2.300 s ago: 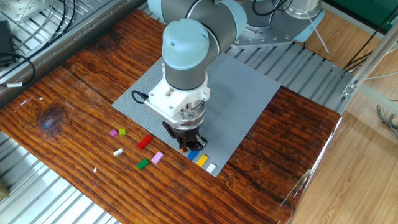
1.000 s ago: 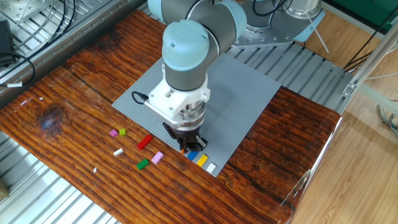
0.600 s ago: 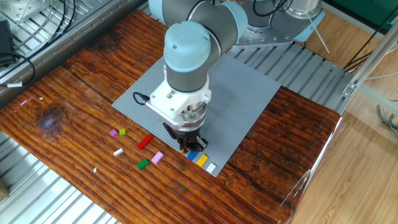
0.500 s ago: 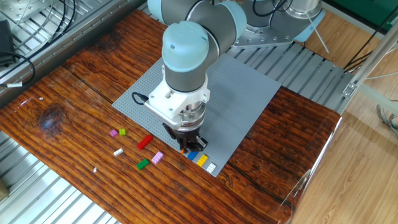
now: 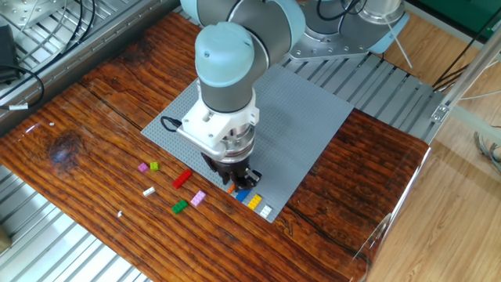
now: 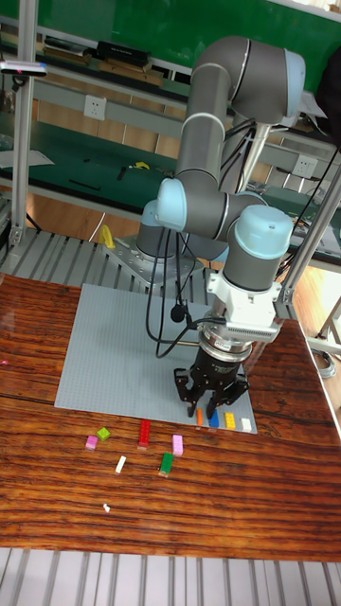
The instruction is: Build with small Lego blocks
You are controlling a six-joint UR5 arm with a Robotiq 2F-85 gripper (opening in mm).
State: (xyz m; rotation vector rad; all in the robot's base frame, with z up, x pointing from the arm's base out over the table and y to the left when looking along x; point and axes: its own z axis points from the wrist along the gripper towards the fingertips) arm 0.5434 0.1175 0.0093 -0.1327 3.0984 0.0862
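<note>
At the baseplate's [image 5: 313,125] near edge, the gripper [image 5: 239,182] hangs low over the orange brick [image 6: 199,416], likely seating it beside the blue [image 5: 243,195]; jaw state unclear.

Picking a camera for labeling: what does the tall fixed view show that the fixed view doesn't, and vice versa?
Tall fixed view only: the whole arm above the gripper and a green workbench behind. Fixed view only: black cables at the left edge and wood floor at right. Both: grey baseplate, the row of blocks on its near edge and loose blocks on the table.
</note>
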